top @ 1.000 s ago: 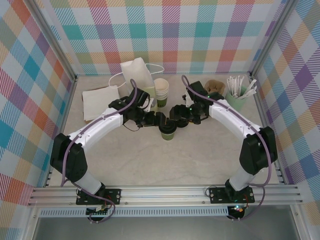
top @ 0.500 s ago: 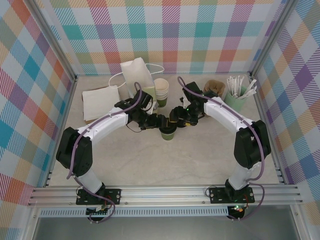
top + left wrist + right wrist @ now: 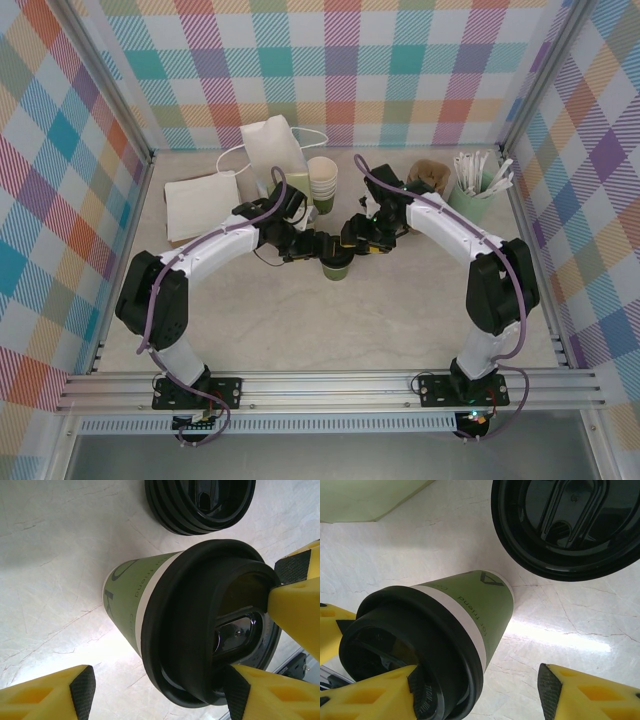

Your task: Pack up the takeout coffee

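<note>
Jaws are open on left gripper [image 3: 322,249] and right gripper [image 3: 350,245]. Each has one finger over the green paper cup [image 3: 336,264] with round black lid

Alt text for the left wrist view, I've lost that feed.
A green cup with a black lid stands under one of the left gripper's open yellow fingers, one pad at the lid's rim. A stack of spare black lids lies beyond it.

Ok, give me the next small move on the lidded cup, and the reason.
Probably close the left gripper on the takeout coffee. Its black lid looks seated, that gripper and the right gripper each have one finger over it with jaws open, holding nothing, and the paper bag stands beyond it.
</note>
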Tool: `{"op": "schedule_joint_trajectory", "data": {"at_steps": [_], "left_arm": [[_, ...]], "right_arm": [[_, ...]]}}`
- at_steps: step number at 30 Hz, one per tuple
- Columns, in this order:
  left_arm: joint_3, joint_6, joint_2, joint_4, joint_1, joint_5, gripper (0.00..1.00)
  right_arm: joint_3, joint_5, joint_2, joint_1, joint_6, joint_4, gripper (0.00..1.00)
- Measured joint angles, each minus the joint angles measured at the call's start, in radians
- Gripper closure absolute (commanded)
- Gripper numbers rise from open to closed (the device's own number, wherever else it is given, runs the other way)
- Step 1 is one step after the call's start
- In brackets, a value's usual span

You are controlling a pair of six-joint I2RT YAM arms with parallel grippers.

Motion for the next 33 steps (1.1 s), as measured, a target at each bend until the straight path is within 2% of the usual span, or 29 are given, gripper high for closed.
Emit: {"op": "schedule_joint_trajectory", "data": {"at_steps": [17,33], "left_arm": [[0.000,0.014,0.011,-0.002,-0.006,-0.002,0.34],[-0.013,0.027,0.011,0.020,-0.007,-0.003,0.37]], "right_arm": [[0.019,-0.012,0.026,0.001,-0.007,-0.023,0.43],[0.034,-0.010,0.049,0.002,-0.018,-0.041,0.44]]}}
